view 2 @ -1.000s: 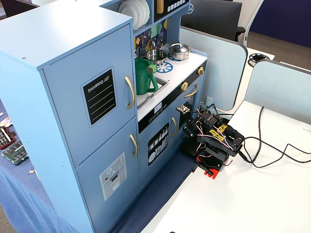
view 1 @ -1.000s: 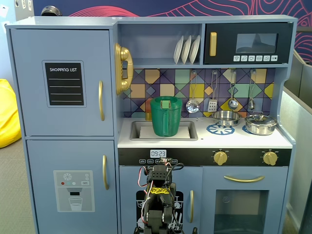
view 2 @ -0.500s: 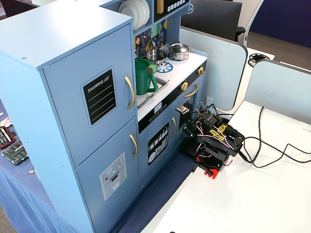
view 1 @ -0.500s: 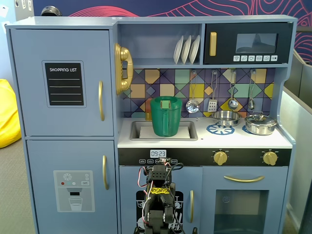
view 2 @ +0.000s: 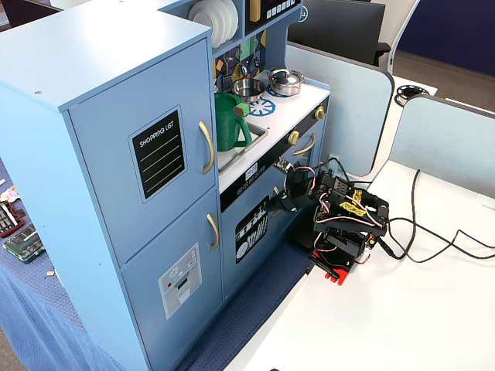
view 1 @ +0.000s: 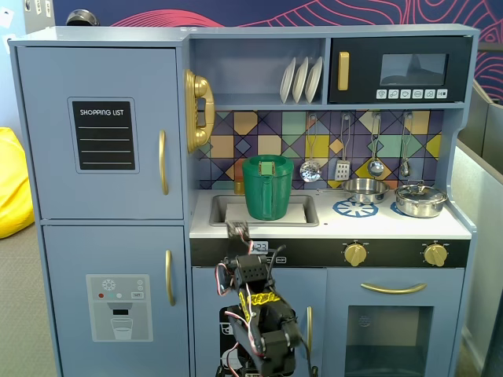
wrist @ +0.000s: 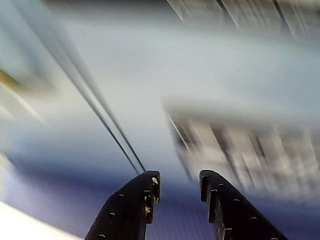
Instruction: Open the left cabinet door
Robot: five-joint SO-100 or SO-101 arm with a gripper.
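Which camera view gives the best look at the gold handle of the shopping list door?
A fixed view, frontal, shows the gold handle sharp and whole on the left cabinet door. The other fixed view shows it obliquely. The wrist view is blurred; no handle is recognisable there.

**Obscured and Unresolved Items**

Motion blur is smearing the wrist view: the kitchen surfaces beyond the gripper (wrist: 177, 182) are showing as pale streaks, with no part identifiable. The bottom edge is cutting off both fingers (wrist: 131, 210). In a fixed view, the arm (view 1: 259, 314) is covering the small lower door behind it, and the frame is cropping the arm's base. The shopping list lettering (view 2: 157, 142) is appearing small but readable.
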